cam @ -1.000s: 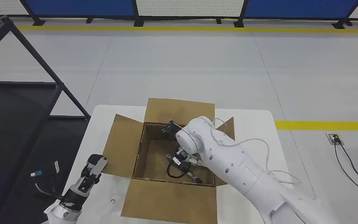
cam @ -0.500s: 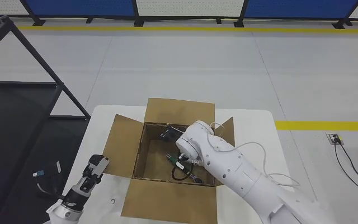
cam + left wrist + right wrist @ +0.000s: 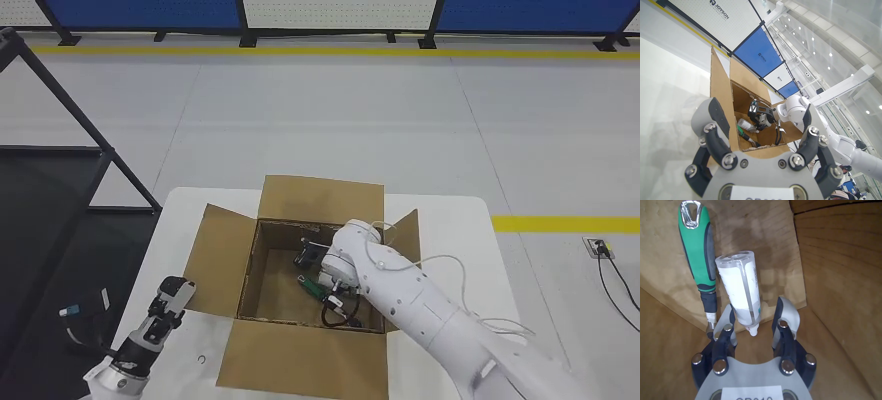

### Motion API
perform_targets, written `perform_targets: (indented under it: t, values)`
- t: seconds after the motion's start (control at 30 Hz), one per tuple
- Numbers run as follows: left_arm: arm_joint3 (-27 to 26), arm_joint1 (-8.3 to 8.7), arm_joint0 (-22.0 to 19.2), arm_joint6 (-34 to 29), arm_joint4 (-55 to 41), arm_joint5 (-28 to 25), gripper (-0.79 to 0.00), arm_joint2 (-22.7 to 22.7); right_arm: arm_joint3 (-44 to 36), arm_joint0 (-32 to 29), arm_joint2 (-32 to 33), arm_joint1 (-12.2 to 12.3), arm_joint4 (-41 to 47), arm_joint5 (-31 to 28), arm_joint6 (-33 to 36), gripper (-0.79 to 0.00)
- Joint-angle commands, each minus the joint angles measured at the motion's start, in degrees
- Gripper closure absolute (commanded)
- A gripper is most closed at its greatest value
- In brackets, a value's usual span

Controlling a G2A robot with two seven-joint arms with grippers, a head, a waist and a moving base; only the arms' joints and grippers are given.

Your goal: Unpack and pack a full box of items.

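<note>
The clear tube (image 3: 740, 285) of white paste is seen lying on the floor of the box (image 3: 320, 195), just beside a green-handled screwdriver (image 3: 696, 253). It's probably light, stiff and slick, so best taken mid-barrel. The right gripper (image 3: 756, 310) is spread around its nozzle end, nothing held. The left gripper (image 3: 762, 109) is seen open and empty outside the box. The screwdriver's blade is mostly hidden.

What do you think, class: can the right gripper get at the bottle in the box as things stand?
Probably yes: the right gripper is open inside the box, fingers either side of the bottle near its nozzle, nothing between.
</note>
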Motion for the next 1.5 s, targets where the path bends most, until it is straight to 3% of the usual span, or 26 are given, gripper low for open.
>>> perform_targets:
  t: [0.0,0.1,0.13,0.17,0.27,0.33,0.37,0.4,0.73,0.87,1.0,1.27,1.47]
  values:
    - [0.0,0.0,0.0,0.1,0.1,0.1,-0.785,0.0,1.2,0.1,-0.1,-0.5,0.2,-0.5,-0.3,-0.379]
    - [0.1,0.0,-0.1,0.2,0.1,0.3,-0.785,0.1,3.1,0.2,-0.3,-1.2,0.4,-0.9,-0.8,-0.391]
    - [0.1,0.0,-0.1,0.2,0.2,0.3,-0.785,0.1,3.9,0.3,-0.2,-1.4,0.5,-1.0,-1.1,-0.44]
    - [0.1,0.01,-0.1,0.2,0.3,0.3,-0.785,0.1,4.5,0.3,-0.2,-1.6,0.7,-1.4,-1.4,-0.394]
    - [0.1,0.01,-0.2,0.4,0.3,0.3,-0.785,0.1,6.1,0.5,-0.2,-2.2,0.9,-2.0,-2.0,-0.366]
    - [0.1,0.01,-0.2,0.4,0.4,0.3,-0.785,0.2,7.0,0.7,-0.2,-2.6,0.9,-2.3,-2.2,-0.249]
    - [0.1,0.01,-0.2,0.5,0.4,0.3,-0.785,0.2,7.3,0.8,-0.2,-2.8,0.9,-2.4,-2.3,-0.065]
    - [0.1,0.01,-0.2,0.5,0.4,0.3,-0.785,0.2,7.7,0.9,-0.2,-3.0,0.9,-2.5,-2.3,0.0]
    - [-0.1,0.03,-1.0,-0.1,0.9,0.6,-0.785,1.3,3.1,1.4,1.1,-3.2,1.0,-5.6,-2.1,0.0]
    - [-0.2,0.06,-1.6,-0.7,1.0,0.8,-0.785,1.8,-4.6,-0.3,2.4,-1.6,-0.1,-7.1,-0.2,0.0]
    - [0.1,0.1,-2.2,-1.1,0.9,0.8,-0.785,2.2,-16.5,-4.0,5.2,1.3,-3.8,-4.6,2.7,0.0]
    - [0.6,0.18,-2.8,-1.7,0.6,0.1,-0.785,2.7,-48.3,-19.0,14.9,8.1,-16.9,2.5,8.2,0.0]
    - [1.1,0.23,-3.2,-2.3,0.6,-0.1,-0.785,3.3,-66.5,-28.3,20.6,10.4,-29.3,9.9,6.4,0.0]
